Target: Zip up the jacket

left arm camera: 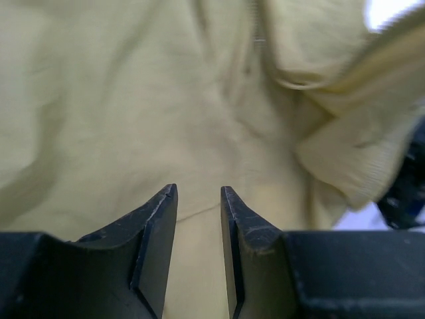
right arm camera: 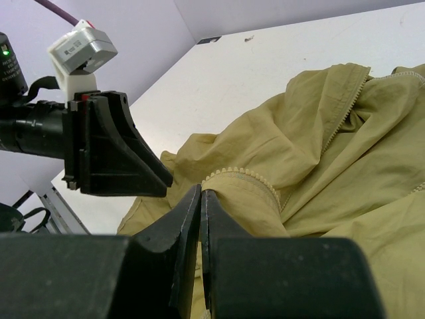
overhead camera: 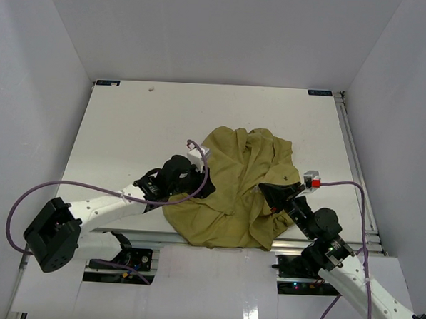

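Left hand point(left arm camera: 199, 189) is hovering released over the jacket point(overhead camera: 228, 203); right hand point(right arm camera: 200, 193) is sitting clenched shut by its hem, grab unclear.

Plain white walls point(overhead camera: 220, 31) enclosed a white rectangular tabletop point(overhead camera: 129, 119); a grey metal rail point(overhead camera: 353, 152) lined its right edge.

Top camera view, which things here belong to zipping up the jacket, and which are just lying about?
For the job:
jacket
its zipper
left claw, open over the cloth
right claw, shut

Just there:
table
purple cables
white walls
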Motion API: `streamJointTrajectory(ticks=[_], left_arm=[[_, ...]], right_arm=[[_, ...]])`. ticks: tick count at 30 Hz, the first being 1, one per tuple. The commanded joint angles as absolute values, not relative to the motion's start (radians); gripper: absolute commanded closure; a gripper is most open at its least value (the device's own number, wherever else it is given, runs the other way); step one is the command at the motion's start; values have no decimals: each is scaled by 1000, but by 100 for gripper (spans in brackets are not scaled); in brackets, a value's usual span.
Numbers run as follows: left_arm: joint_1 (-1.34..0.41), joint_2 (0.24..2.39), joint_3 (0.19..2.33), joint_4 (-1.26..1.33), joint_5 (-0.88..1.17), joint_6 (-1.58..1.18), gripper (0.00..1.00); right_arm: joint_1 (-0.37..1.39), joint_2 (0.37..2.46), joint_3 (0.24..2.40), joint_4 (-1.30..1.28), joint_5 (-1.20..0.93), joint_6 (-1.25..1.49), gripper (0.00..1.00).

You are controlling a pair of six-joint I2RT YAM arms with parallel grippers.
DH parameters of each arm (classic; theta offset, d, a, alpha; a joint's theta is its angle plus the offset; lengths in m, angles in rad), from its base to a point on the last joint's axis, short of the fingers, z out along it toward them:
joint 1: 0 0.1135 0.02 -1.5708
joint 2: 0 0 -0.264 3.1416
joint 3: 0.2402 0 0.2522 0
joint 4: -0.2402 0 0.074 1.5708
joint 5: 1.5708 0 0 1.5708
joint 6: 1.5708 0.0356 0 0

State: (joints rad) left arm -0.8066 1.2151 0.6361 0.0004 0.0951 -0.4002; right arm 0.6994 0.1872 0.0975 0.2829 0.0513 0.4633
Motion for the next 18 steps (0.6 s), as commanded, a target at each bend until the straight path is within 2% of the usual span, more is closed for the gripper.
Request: streamJointTrajectory(ticks=[1,9,18], left_arm=[[-842,1295,701,46,293,-332,57],[-884,1487,774,37,251,-312,55],[-920,1602,853,20,194,-308,53]], right_arm=[[696,165,139,287,72,455,92],[696,131,137,255,88,445,92],[696,104,141,225,90,434,92]])
